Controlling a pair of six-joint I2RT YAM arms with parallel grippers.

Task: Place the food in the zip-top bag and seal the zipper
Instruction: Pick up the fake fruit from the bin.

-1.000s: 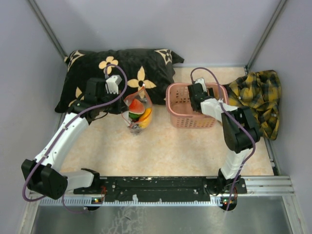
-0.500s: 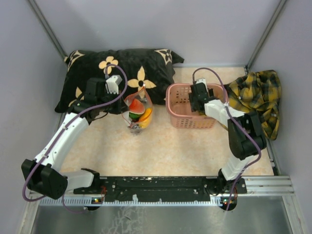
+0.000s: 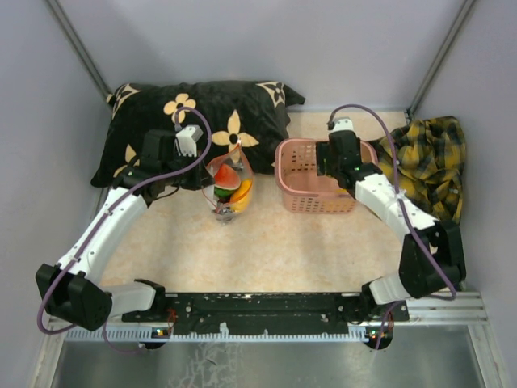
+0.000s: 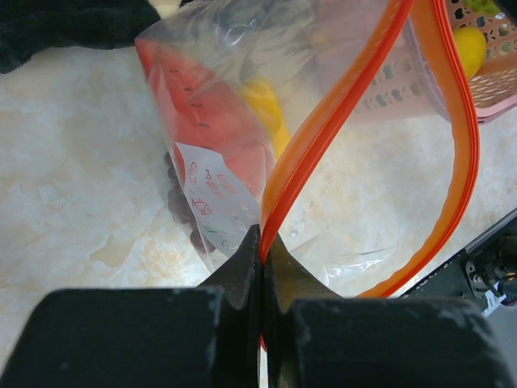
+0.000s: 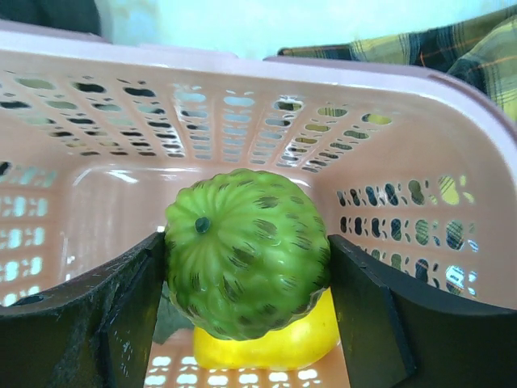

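The clear zip-top bag (image 3: 229, 187) stands on the table, and its red-orange zipper (image 4: 355, 89) gapes open. Inside show a red watermelon slice (image 4: 194, 105), a yellow piece (image 4: 262, 105) and dark grapes (image 4: 182, 212). My left gripper (image 4: 263, 242) is shut on one end of the zipper strip and shows from above (image 3: 208, 159) beside the bag. My right gripper (image 5: 246, 275) is above the pink basket (image 3: 284, 174), with both fingers (image 5: 129, 299) pressed against a bumpy green fruit (image 5: 246, 250). Under that fruit lies a yellow piece (image 5: 266, 343).
A black flowered pillow (image 3: 161, 121) lies behind the bag at the back left. A yellow plaid cloth (image 3: 428, 162) is bunched to the right of the basket. The basket's perforated walls (image 5: 121, 178) are below my right gripper.
The right arm's elbow has swung out to the right while its gripper lifted the green fruit up out of the basket. The left arm and the bag have not moved.
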